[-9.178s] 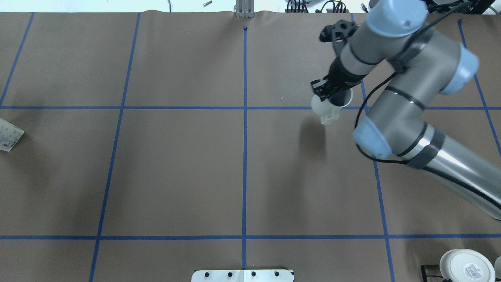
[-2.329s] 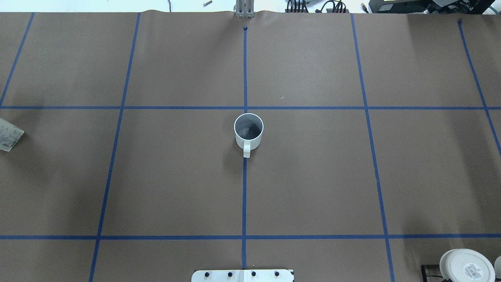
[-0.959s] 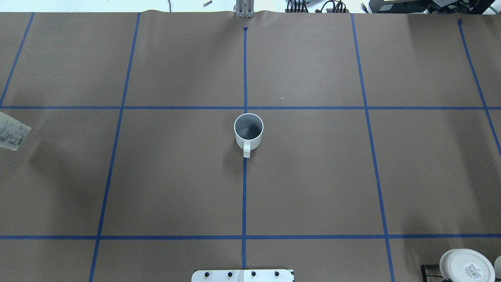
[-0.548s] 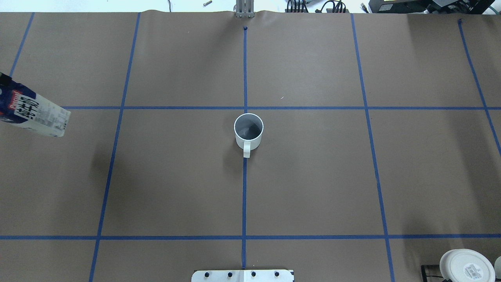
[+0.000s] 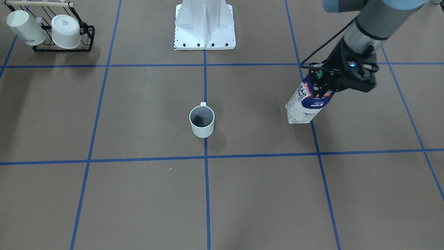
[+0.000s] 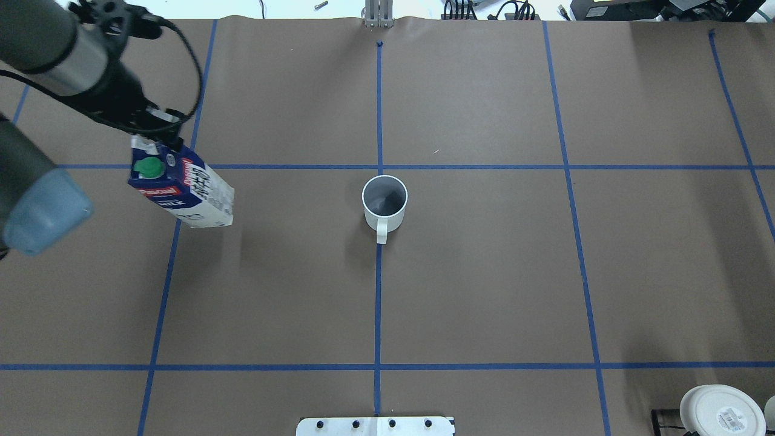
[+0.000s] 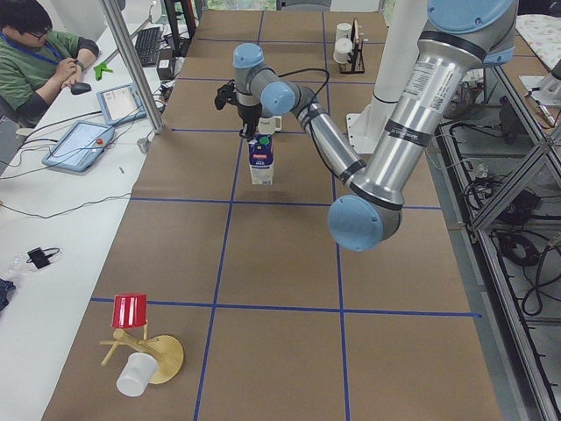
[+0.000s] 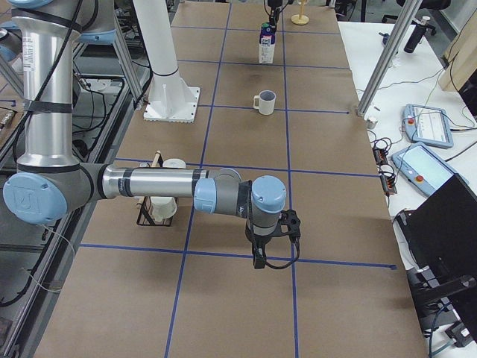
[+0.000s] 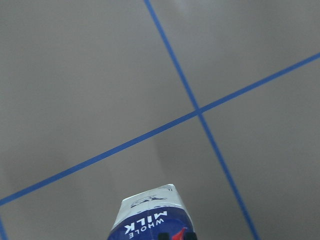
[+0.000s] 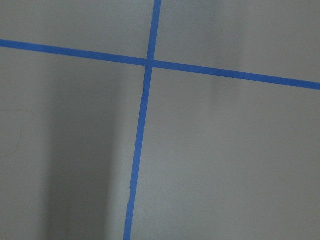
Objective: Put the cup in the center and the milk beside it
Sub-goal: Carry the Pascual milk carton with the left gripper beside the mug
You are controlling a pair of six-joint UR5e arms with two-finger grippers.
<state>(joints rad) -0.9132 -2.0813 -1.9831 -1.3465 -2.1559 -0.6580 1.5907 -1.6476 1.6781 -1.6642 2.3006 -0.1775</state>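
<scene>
Brown tabletop (image 6: 484,272), white handled mug (image 6: 384,207) centred; left gripper (image 6: 159,134) clamps the blue-white milk carton (image 6: 189,192) (airborne), so next I'd set it alongside.

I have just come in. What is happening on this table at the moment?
The left gripper holds the milk carton by its top. The carton hangs tilted and seems to be off the table, on the robot's left side, well apart from the cup. The cup stands upright at the center, on the blue line, with nothing gripping it. The right gripper is away from both, near the cup rack; it is open.
</scene>
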